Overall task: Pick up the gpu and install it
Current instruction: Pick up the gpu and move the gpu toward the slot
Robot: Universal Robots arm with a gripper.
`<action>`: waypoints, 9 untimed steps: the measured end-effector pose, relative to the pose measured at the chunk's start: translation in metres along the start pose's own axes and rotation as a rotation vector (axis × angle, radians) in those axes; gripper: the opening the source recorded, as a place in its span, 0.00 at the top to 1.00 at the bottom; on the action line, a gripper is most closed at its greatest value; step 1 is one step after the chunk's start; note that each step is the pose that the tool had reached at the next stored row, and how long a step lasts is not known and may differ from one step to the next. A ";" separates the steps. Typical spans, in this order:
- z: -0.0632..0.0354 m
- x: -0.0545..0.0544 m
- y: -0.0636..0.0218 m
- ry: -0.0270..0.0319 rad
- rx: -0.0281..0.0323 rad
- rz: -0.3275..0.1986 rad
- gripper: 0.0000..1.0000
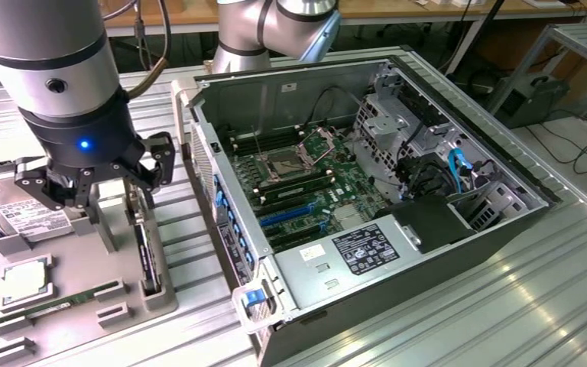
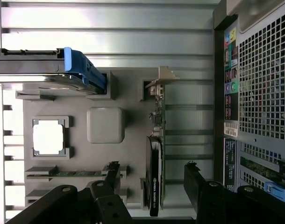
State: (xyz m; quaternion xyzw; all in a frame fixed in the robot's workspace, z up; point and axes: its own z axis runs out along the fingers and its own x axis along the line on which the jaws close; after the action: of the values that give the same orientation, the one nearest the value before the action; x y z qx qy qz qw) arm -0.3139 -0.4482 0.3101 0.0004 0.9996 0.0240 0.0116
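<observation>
Fingers (image 2: 112, 177) of the gripper (image 2: 152, 167) stand wide apart and hold nothing, one on each side of the gpu (image 2: 155, 163), clear of it. The gpu stands on edge in a slot of the grey tray (image 2: 133, 154), beside the open case (image 1: 273, 92).

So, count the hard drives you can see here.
1: the silver hard drive rests on the gray tray at the exterior view's left edge. Others may be hidden inside the computer case's drive bays.
</observation>
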 end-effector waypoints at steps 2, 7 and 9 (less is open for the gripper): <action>0.0014 0.000 -0.0003 0.0000 0.0000 0.000 0.34; 0.0057 0.000 -0.0012 0.0002 0.0001 0.000 0.34; 0.0068 0.000 -0.0014 0.0002 0.0000 0.000 0.34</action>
State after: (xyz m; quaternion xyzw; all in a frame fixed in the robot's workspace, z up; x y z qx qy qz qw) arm -0.3139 -0.4493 0.3033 0.0004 0.9996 0.0240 0.0115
